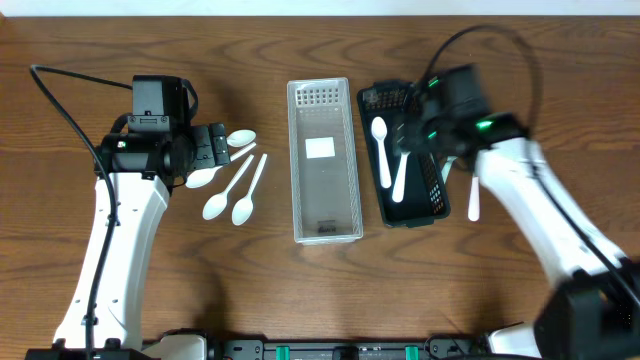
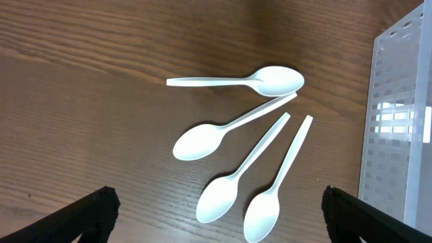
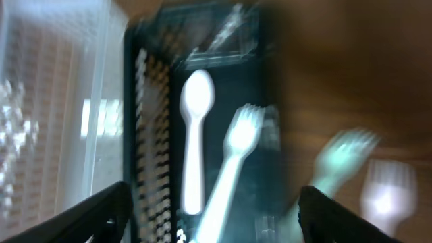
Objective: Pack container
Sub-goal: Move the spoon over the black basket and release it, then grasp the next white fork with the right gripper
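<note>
Spoons [image 2: 217, 197] glossy white plastic; black tray [image 1: 410, 216] perforated; clear bin [image 1: 325, 218] latticed.

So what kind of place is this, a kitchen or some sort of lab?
Probably a robotics test bench, not a kitchen: a cabled left arm and right arm stand at a wooden table, with white plastic spoons laid beside a clear tray and a black tray.

overhead: straight down, far, whole table [image 1: 250, 40] | left wrist: downward, close, white spoons [image 2: 196, 143], shared with overhead | right wrist: downward, close, blurred, black tray [image 3: 152, 121], shared likewise
</note>
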Robot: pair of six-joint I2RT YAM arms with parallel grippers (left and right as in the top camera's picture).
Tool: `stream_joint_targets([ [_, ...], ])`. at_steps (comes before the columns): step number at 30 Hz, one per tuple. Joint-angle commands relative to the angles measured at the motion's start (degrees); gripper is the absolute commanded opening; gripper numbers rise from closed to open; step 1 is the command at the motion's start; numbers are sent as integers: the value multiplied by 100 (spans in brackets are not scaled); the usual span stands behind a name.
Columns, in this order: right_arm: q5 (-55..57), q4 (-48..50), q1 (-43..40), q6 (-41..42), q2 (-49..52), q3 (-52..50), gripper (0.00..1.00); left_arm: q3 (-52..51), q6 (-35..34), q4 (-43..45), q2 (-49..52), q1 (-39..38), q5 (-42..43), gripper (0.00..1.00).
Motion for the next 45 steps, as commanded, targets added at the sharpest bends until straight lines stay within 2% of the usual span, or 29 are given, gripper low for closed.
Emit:
stream_joint_targets([
  [1,503,-289,-778,4,-562,302,83,114,79,-2,35,28,-42,98],
  [6,494,-745,-1860,-15,-444,168,83,114,79,0,35,28,-42,98],
  [9,398,-855,-2173,-15,-164,-22,82,114,79,-2,35,28,-42,98],
  [17,103,-758,-2026,-376,931,-247,81,114,79,-2,35,28,-42,98],
  [22,627,-763,-2044,-501,1589,-247,79,114,76,-2,35,28,-42,98],
  [25,577,-846,-2017,-831,1864,-247,74,114,76,-2,35,28,-42,98],
  [32,601,-896,-1860,-962,2155,-254,73,114,79,-2,35,28,-42,98],
  [35,697,-907,-1821,-960,2251,-254,66,114,76,-2,35,28,-42,98],
  [37,732,-938,-1823,-957,2326,-264,53,114,79,-2,35,28,-42,98],
  [39,737,-960,-1823,-957,2391,-275,46,114,76,0,35,28,-42,98],
  [41,752,-964,-1823,-960,2452,-295,44,114,76,-2,35,28,-42,98],
  [45,752,-981,-1823,-935,2468,-326,24,114,79,-2,35,28,-42,98],
])
